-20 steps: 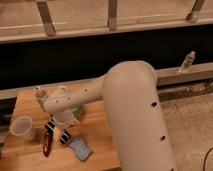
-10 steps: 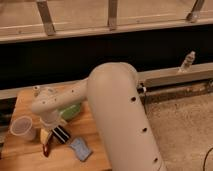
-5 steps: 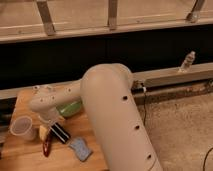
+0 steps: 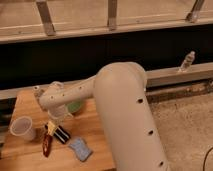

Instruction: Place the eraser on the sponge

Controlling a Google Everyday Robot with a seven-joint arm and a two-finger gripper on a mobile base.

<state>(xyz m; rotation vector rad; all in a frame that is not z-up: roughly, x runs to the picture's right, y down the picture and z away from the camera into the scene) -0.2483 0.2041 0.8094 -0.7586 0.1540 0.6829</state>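
Camera view: the gripper (image 4: 52, 127) hangs low over the left part of the wooden table (image 4: 100, 131), at the end of the white arm (image 4: 70, 95) that reaches in from the right. The eraser (image 4: 61, 134) is right at the gripper's lower-right side, touching it or nearly so. Whether the gripper is spread or clamped on the eraser cannot be told here, but the eraser rests on the wood, not lifted. The eraser's long axis runs diagonally, from upper left to lower right, pointing toward the sponge (image 4: 80, 148). The sponge lies flat just beyond that lower-right end, near but apart, and nothing lies on it. So any carry to the sponge would be short, down and to the right in the picture. A dark red oval object (image 4: 46, 144) lies on the gripper's other side.
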